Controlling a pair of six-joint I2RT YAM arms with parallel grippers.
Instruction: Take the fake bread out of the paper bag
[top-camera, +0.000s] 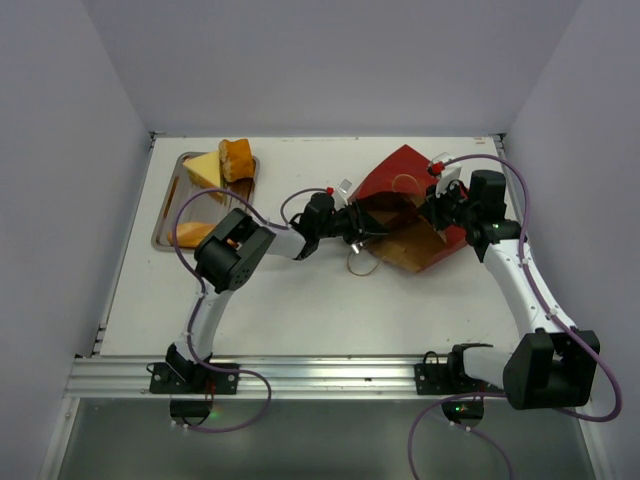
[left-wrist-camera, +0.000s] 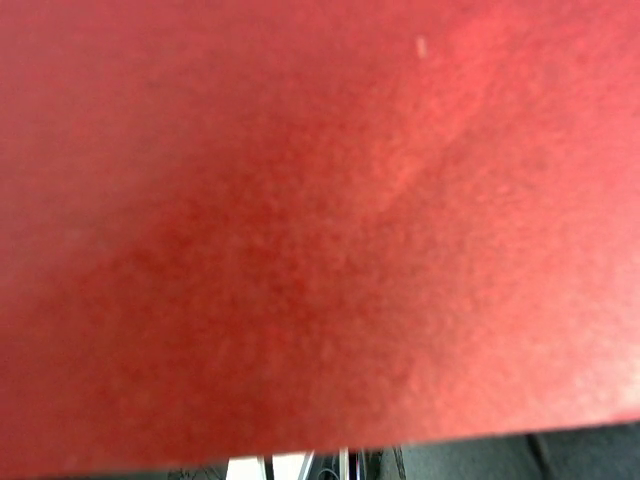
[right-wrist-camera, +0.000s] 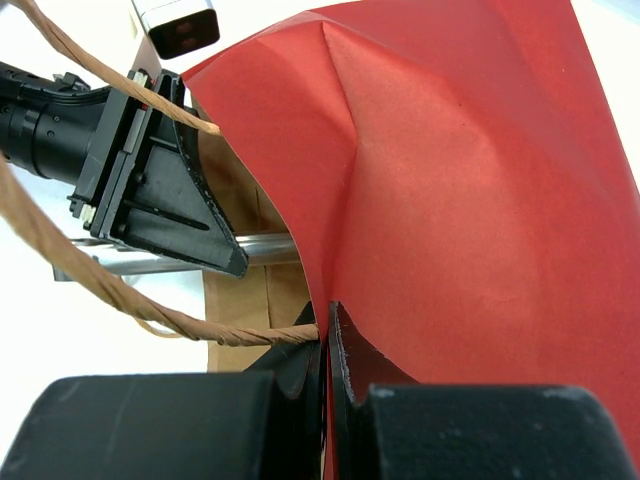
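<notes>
- right jaws are clamped on the red rim of the paper bag (right-wrist-camera: 480, 200), beside its string handle (right-wrist-camera: 260, 335).
- left jaws sit at the bag's mouth; open or closed, i cannot tell.
- the bag lies on its side on the counter (top-camera: 300, 310).
- beyond and left of the bag, well apart, a steel tray (top-camera: 172, 200) holds bread pieces (top-camera: 236, 158).
</notes>
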